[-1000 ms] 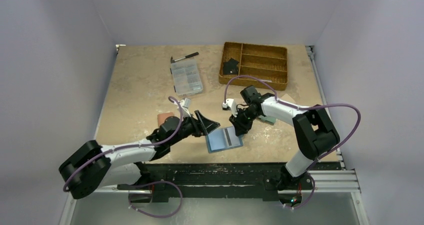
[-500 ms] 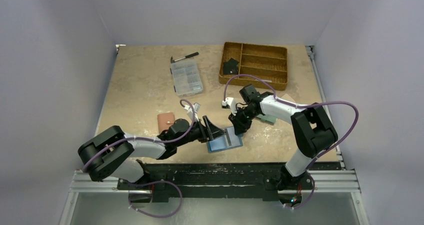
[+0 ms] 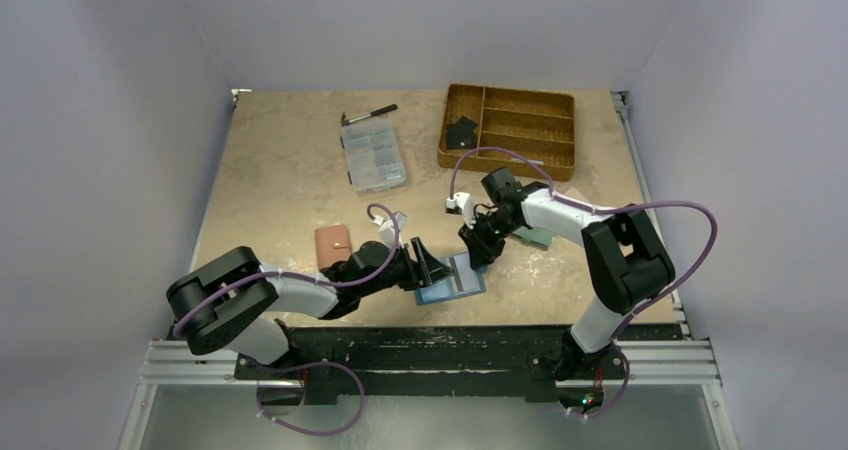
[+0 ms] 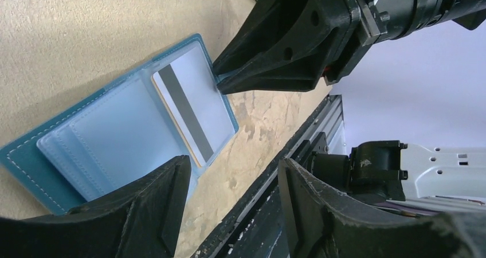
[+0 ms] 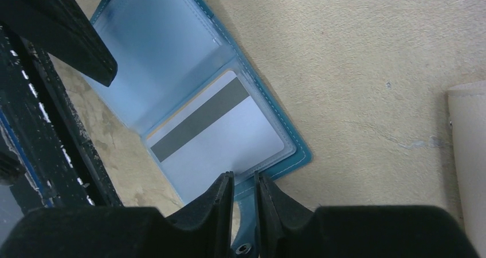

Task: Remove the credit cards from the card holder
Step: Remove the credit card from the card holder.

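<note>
A robotics lab test cell: a white-and-black left arm [image 3: 290, 295] and right arm [image 3: 600, 240] are bolted to a black and aluminium rail [image 3: 450, 365] at the near edge of a tan tabletop [image 3: 270, 170], boxed in on three sides by plain pale walls [image 3: 120, 120]. Purple cables [image 3: 690, 230] loop along both arms; a divided wicker tray [image 3: 500, 161], a clear parts box [image 3: 373, 157] and a hammer lie on the tabletop.

Nothing legible anywhere, including the card holder [image 5: 155, 51] and credit card [image 5: 223, 135].
</note>
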You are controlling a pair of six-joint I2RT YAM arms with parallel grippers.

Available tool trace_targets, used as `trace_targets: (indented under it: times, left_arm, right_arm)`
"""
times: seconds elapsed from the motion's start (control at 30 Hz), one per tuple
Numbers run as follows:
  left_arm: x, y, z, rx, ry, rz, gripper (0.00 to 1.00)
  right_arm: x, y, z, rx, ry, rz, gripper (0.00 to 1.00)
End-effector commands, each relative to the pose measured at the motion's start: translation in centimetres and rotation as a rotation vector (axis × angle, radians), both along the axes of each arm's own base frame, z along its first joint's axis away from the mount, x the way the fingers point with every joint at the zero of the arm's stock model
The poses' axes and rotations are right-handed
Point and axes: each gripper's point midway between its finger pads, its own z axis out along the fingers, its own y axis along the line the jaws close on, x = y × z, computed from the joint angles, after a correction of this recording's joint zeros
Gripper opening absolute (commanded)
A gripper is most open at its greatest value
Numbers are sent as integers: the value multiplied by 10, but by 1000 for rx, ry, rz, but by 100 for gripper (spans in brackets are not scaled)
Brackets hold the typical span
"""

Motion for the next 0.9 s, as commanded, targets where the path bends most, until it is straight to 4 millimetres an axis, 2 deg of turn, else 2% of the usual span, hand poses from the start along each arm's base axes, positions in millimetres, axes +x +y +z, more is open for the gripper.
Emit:
trace_targets:
  times: [0.0,0.87]
  left_arm:
    - [8,-4,18,-29,-67,23,61]
    - [5,-3,-1,-23,-43,27,61]
  right_arm:
    - [5,7,12,45,8,6,27]
    - [5,6,9,45,29,7,28]
